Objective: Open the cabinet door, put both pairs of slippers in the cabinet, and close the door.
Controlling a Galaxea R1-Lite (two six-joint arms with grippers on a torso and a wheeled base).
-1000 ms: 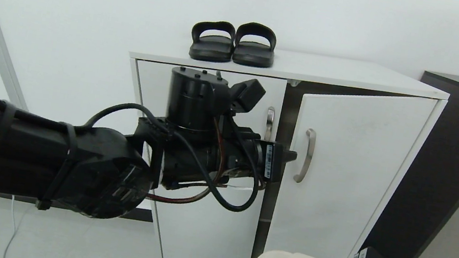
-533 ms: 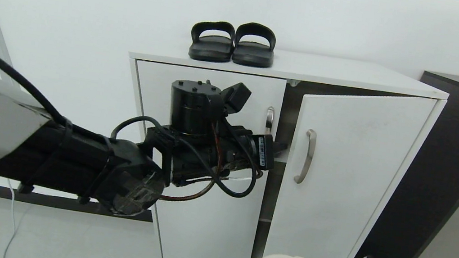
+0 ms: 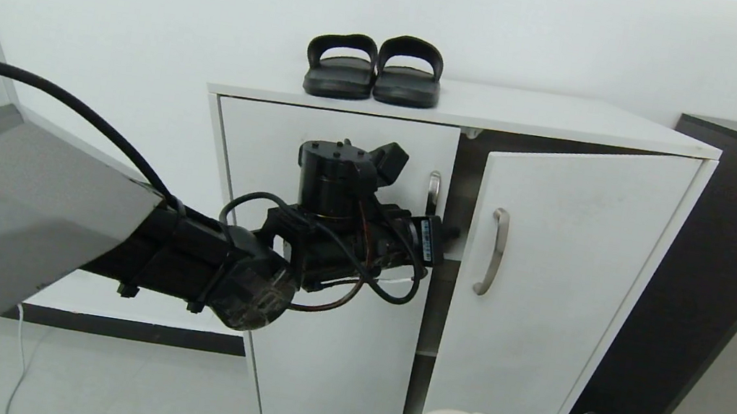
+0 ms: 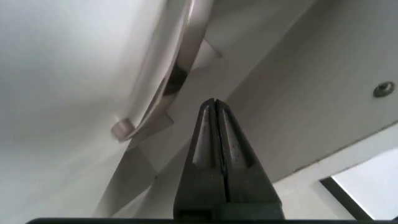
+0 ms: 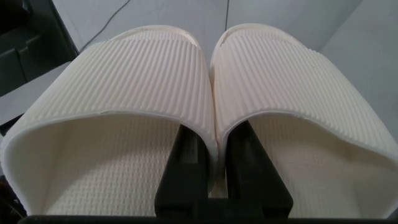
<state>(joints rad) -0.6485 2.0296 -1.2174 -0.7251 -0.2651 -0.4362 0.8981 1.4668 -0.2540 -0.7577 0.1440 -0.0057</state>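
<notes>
Wall: plain white behind the white cabinet (image 3: 571,120), whose right door (image 3: 562,280) stood ajar.
Left tool (image 4: 215,124): closed to a thin wedge at the door gap, probably to push it wider.
Right tool (image 5: 214,177): clamped the inner sides of the white slippers (image 5: 143,81), low before the cabinet, so the pair travelled as one.
Black slippers (image 3: 374,69): waited on the cabinet top.

A white cabinet (image 3: 572,117) stands on the pale floor (image 3: 94,378), its back against the wall. On its flat top, toward the left end, a pair of black slippers (image 3: 374,69) lies side by side, touching, heels toward the front edge.
</notes>
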